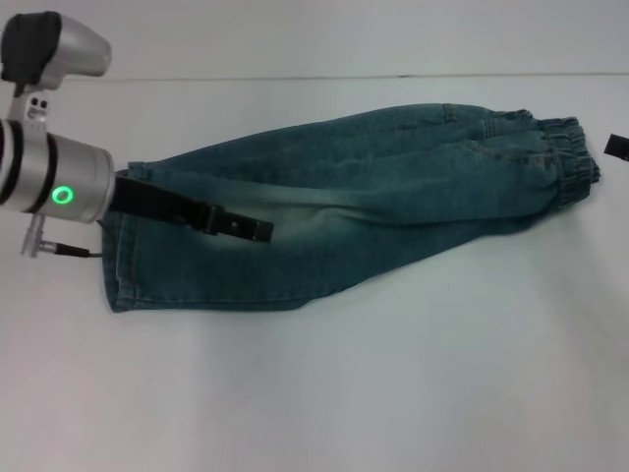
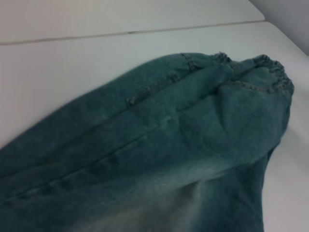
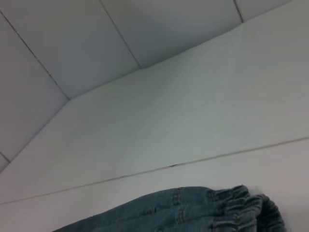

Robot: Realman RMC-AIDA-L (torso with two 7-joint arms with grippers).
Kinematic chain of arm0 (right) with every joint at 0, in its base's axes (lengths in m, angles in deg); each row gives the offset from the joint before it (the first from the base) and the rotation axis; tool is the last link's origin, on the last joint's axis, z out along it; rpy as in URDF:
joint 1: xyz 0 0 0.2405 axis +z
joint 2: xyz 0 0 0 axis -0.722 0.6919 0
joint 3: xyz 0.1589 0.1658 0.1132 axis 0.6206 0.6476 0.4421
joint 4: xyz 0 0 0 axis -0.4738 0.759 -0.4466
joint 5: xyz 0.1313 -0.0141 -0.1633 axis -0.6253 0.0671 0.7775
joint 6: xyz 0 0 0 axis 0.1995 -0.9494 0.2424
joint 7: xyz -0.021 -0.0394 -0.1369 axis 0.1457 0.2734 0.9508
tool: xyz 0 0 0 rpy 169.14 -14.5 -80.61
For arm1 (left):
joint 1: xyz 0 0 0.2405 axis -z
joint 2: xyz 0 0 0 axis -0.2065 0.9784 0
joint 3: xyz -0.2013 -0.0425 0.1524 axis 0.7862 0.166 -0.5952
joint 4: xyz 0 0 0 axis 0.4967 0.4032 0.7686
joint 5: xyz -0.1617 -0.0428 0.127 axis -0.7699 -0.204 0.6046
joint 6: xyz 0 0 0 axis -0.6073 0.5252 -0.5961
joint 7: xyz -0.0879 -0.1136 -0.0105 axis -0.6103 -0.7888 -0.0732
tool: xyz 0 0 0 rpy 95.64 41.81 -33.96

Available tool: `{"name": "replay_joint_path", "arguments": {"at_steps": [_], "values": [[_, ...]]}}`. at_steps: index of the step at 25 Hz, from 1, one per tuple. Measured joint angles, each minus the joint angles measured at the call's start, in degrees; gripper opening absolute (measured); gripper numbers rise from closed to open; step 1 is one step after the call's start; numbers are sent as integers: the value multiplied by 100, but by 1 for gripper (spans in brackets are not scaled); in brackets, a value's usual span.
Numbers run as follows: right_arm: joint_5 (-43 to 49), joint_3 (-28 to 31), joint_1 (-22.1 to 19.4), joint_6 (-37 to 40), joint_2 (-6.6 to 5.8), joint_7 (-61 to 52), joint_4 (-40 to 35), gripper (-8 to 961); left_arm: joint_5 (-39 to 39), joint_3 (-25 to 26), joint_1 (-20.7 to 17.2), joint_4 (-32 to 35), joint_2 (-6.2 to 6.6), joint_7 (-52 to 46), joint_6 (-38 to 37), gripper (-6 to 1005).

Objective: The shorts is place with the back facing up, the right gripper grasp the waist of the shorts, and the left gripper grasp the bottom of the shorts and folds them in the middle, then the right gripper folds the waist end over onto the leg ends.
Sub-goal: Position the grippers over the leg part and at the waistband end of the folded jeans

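Already the shorts [image 1: 344, 211] lie folded lengthwise, so the left gripper [image 1: 241, 226], jaws open, rests above the leg ends [image 1: 118, 261]; the right gripper [image 1: 616, 147], jaw state unclear, waits just beyond the waist [image 1: 570, 167].

— What lies at the lower edge?
— The shorts [image 3: 193, 212], faded blue denim, on a white table [image 3: 96, 198].
— Which end shows?
— The waist [image 3: 246, 208], ruffled and puckered. A pale panelled wall [image 3: 145, 96] rises behind.

surface: white table [image 1: 314, 393] | on it: shorts [image 1: 373, 197], folded lengthwise, lying flat
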Motion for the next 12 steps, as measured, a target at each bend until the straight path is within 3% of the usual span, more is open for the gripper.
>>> {"name": "replay_joint_path", "arguments": {"at_steps": [3,10,12], "values": [[24,8,-56,10,-47,8,59,908,-1,-101,2,-10,-30,1,0,938],[152,-64,-21,-15,-338,44,496,904,-1,-129,82,-27,-58,-38,-3,938],[258,-71,11,-28,-372,48,543,903,-1,-136,117,-30,-58,-54,-19,938]]}}
